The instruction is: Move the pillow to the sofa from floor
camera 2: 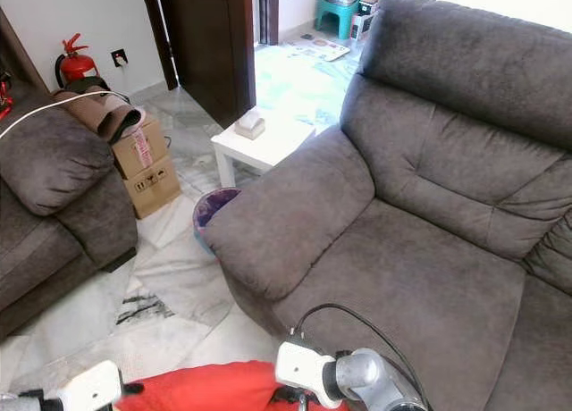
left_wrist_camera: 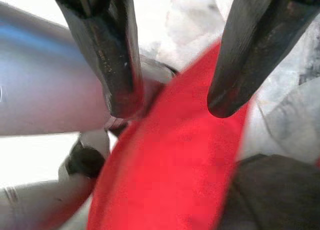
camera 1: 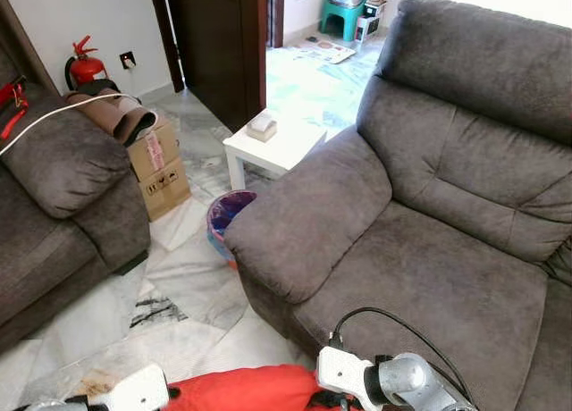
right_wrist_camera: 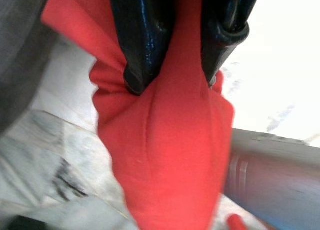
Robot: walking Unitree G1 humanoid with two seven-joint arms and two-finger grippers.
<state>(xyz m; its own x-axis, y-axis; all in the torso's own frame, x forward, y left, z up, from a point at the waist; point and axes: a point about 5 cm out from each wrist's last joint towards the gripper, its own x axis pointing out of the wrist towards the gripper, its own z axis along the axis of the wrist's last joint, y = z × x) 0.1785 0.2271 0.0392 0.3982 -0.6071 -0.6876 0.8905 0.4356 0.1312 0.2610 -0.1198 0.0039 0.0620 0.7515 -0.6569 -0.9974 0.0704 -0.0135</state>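
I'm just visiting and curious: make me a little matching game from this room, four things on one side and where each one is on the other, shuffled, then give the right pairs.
Things:
1. pillow
2. tissue box
3. fire extinguisher
4. bin

Places:
A. on the white side table
B. by the far wall, behind the cardboard boxes
C. on the floor between the side table and the sofa arm
D. held between the two grippers, low in front of the sofa

Pairs: 1-D, 2-A, 3-B, 4-C

The right gripper pinches the pillow; the left gripper straddles its edge.
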